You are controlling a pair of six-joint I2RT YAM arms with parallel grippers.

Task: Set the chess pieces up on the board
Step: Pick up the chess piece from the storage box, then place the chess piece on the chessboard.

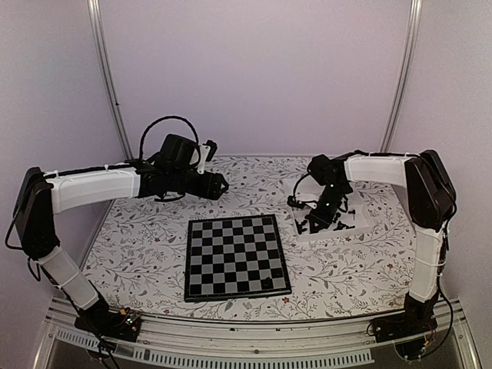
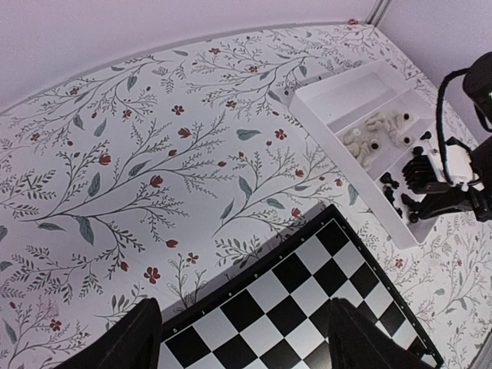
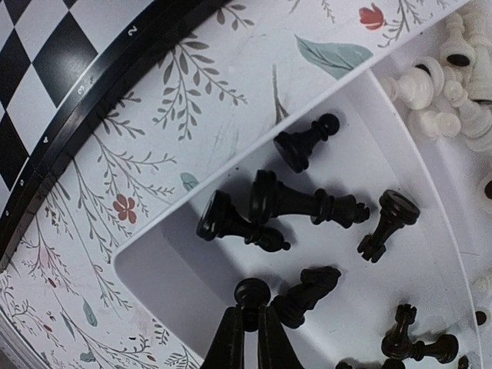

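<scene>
**Top view.** The board (image 1: 237, 256) lies flat mid-bench, its squares nearly all bare. One dark speck near its front right corner may be a piece; too small to tell. The right pincer (image 1: 323, 219) reaches down into the white tray (image 1: 367, 223), where the chess pieces (image 1: 338, 217) are heaped. The left pincer (image 1: 221, 184) hangs over the bench (image 1: 138, 246) behind the board.

**Left wrist.** Left pincer (image 2: 244, 307) stands wide apart and holds nothing, with the board's far corner below it. White pieces (image 2: 377, 134) sit in the tray's middle section.

**Right wrist.** Right pincer (image 3: 250, 311) is drawn together, apparently clamped on a black pawn (image 3: 252, 292) in the tray's near section. The fingers hide the contact itself, and only the pawn's round end shows beyond the tips. Its long axis seems to run along the fingers. Other black pieces (image 3: 307, 204) lie on their sides beside it.

**Relation.** From the held pawn the board lies up and left across the tray wall. The right arm is the nearer one. Judgement: setup is barely begun; lift clear of the wall first.
</scene>
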